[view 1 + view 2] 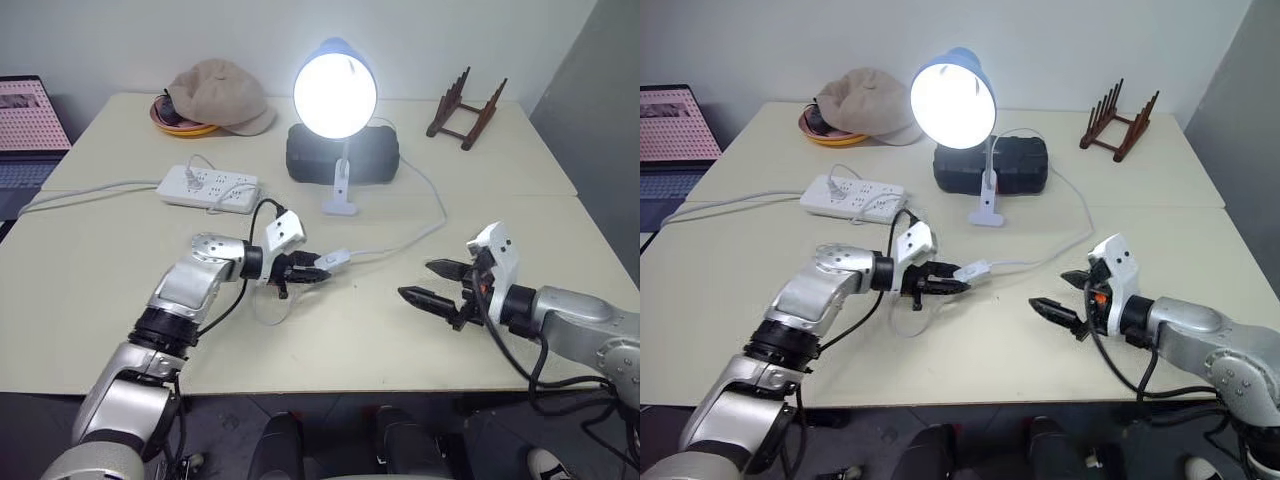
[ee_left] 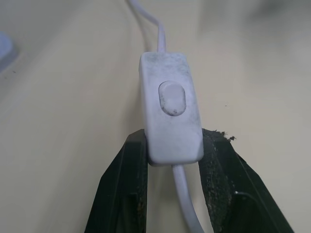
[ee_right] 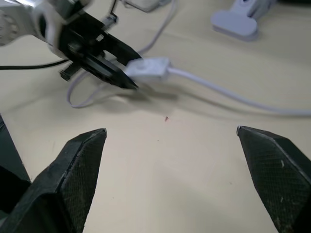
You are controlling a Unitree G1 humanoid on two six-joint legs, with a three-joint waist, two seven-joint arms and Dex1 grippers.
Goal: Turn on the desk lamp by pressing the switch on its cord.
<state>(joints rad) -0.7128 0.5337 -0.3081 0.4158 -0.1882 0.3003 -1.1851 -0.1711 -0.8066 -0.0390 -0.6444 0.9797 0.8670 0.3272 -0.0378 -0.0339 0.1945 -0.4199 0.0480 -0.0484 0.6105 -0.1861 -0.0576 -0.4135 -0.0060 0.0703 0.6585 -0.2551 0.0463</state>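
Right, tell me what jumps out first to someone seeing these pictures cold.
The lit desk lamp glows at the middle back of the table. In front of it, the left gripper is clamped on the switch on the lamp's cord. The right gripper hovers open to the right, holding nothing.

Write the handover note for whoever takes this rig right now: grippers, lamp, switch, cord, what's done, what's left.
Left gripper: shut on the small white oblong rocker switch, pinching its end just above the table.
Right gripper: open, holding nothing, to the right of the switch.
Thin white cord: loops from the switch across the cream table back towards the lamp.
Blue-shaded desk lamp with white clip base: stands mid-table, bulb glowing.
Done: the lamp is lit.
Left: probably only releasing the switch and drawing both arms back.
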